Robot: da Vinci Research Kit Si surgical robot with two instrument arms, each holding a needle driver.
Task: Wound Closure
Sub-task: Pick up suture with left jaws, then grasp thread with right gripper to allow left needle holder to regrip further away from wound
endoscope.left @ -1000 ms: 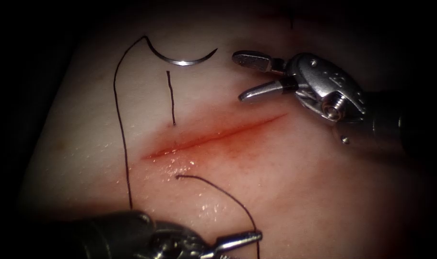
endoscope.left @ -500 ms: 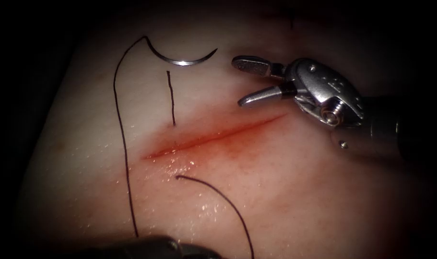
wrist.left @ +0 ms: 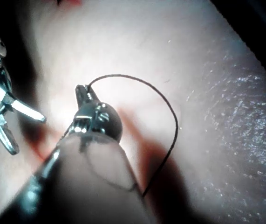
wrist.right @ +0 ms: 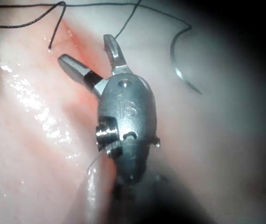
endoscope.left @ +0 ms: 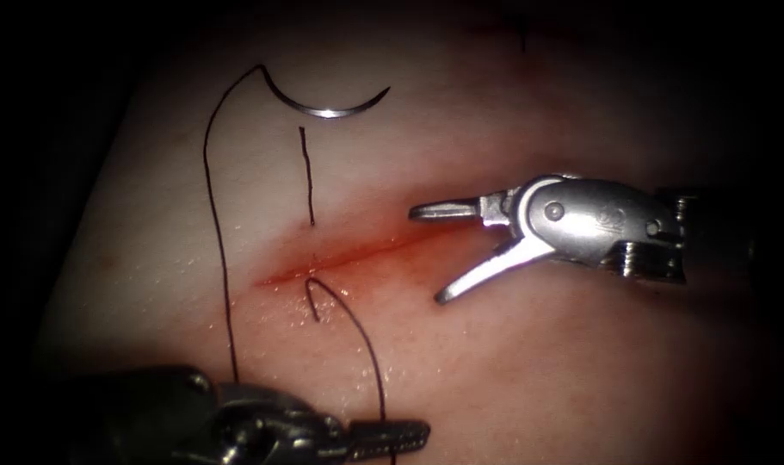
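The curved needle lies free on the tissue, up and to the left of the cut; neither tool holds it. Its thread runs from its left end down to my left tool. A short thread piece stands just above the cut. My left tool is shut on a thread loop that hooks up to the cut's lower edge. My right tool hovers open over the cut's right part, holding nothing.
Red fluid stains the tissue along and below the cut. Wet, shiny spots lie near the thread loop. My right tool's wrist stretches off to the right above the tissue.
My right tool came down and left from above the cut to over its right part, still open. The left tool dipped out of view, then returned, and the loop now bends up to the cut.
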